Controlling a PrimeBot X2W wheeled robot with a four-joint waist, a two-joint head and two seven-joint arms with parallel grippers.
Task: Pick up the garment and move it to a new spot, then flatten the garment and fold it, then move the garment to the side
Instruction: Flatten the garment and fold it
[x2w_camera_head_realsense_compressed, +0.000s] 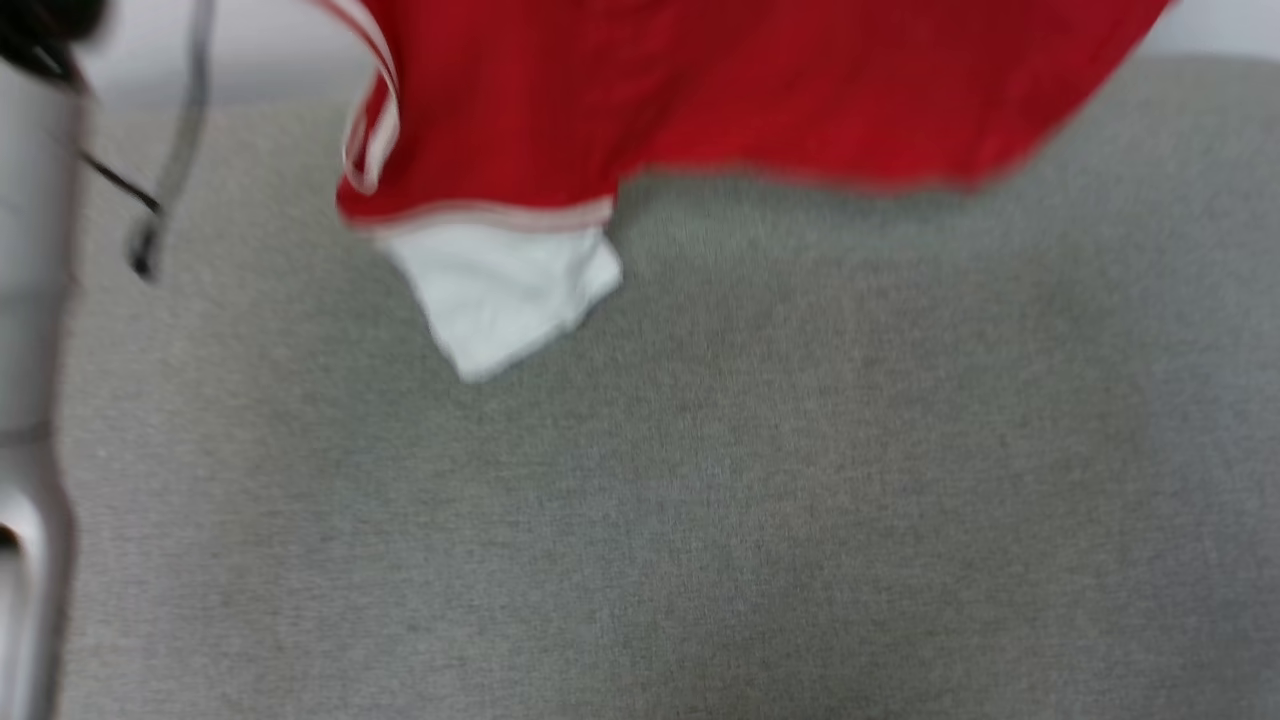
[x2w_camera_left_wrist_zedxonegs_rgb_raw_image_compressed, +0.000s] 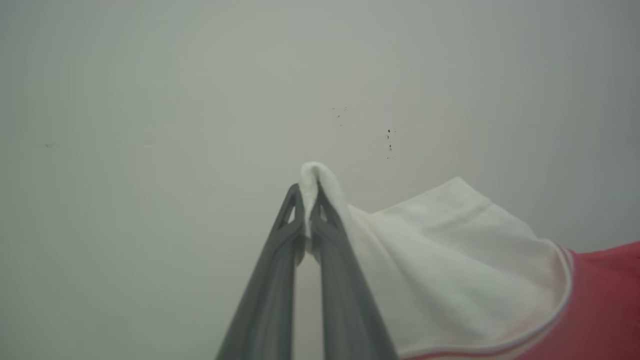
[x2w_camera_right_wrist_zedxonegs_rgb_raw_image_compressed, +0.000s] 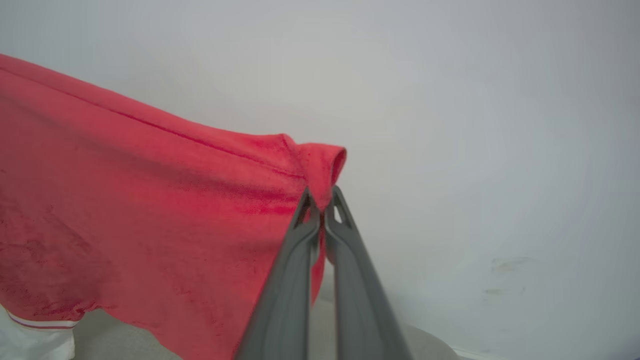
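Head view: blurred; the garment (x2w_camera_head_realsense_compressed: 700, 90) is seen hanging across the top edge, its red body spread wide above the grey surface (x2w_camera_head_realsense_compressed: 700, 520).
Sleeve: one white sleeve (x2w_camera_head_realsense_compressed: 500, 290) with red-and-white striped trim is seen dangling below the red body, left of centre; it may be touching the surface at its tip, but this cannot be settled through the blur.
Left edge: a pale forearm (x2w_camera_head_realsense_compressed: 30, 300) is noted, with a dark cable (x2w_camera_head_realsense_compressed: 185, 130) looped beside it.
Left wrist view: the left gripper (x2w_camera_left_wrist_zedxonegs_rgb_raw_image_compressed: 306, 200) is clenched on a fold of white cloth, which is pinched between the fingertips and pokes out just above them. The rest of the white sleeve is draped to the right of the fingers, with the striped trim and red body at the lower right corner.
Right wrist view: the right gripper (x2w_camera_right_wrist_zedxonegs_rgb_raw_image_compressed: 322, 200) is clenched on a red edge of the garment, and a small fold is pushed up above the tips. Red cloth is stretched away to the left, with a seam line visible along it.
Background: a pale wall (x2w_camera_left_wrist_zedxonegs_rgb_raw_image_compressed: 150, 100) with a few dark specks is seen behind the left gripper.
Garment position: held aloft, slung between the two grippers.
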